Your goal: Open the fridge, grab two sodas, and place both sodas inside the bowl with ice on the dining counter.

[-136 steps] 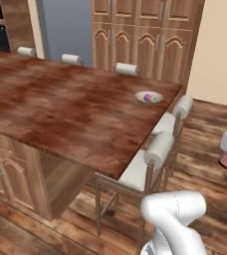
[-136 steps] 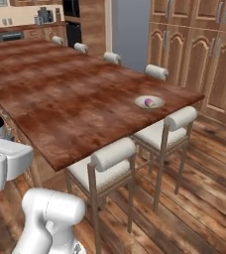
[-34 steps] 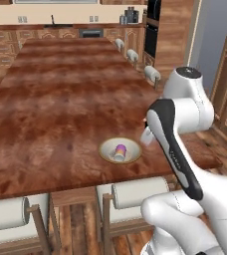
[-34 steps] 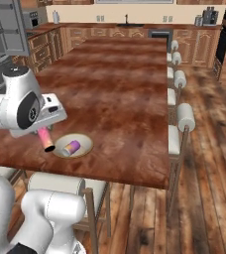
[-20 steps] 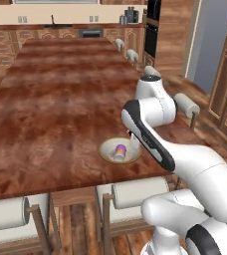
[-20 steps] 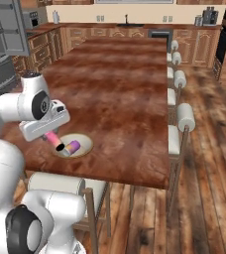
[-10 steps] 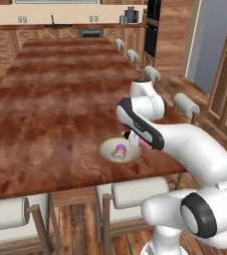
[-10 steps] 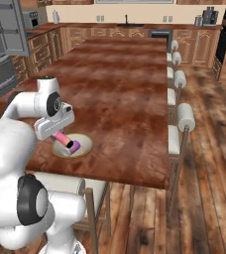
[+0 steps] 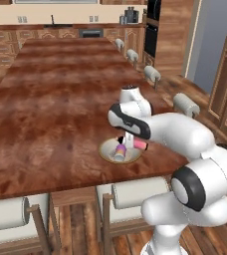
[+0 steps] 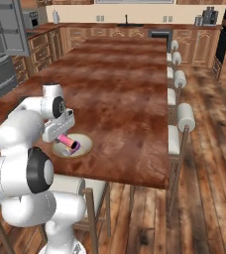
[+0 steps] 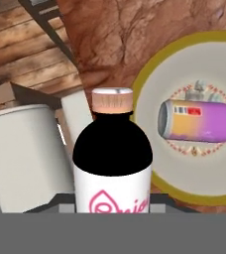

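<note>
Here we see the long counter (image 9: 51, 104) with a tan bowl (image 9: 105, 152) near its near edge.
Its glossy reddish-brown top runs far toward brown cabinets (image 10: 194, 39) on the back wall; white-cushioned stools (image 10: 184, 116) line its sides over a wood plank floor (image 10: 209, 163). The grey fridge (image 10: 3, 44) stands far left. The purple can (image 11: 201, 120) lies on its side in the bowl. Our pincer (image 9: 128, 143) grips the pink bottle (image 9: 139, 144) just above the bowl's right rim.
</note>
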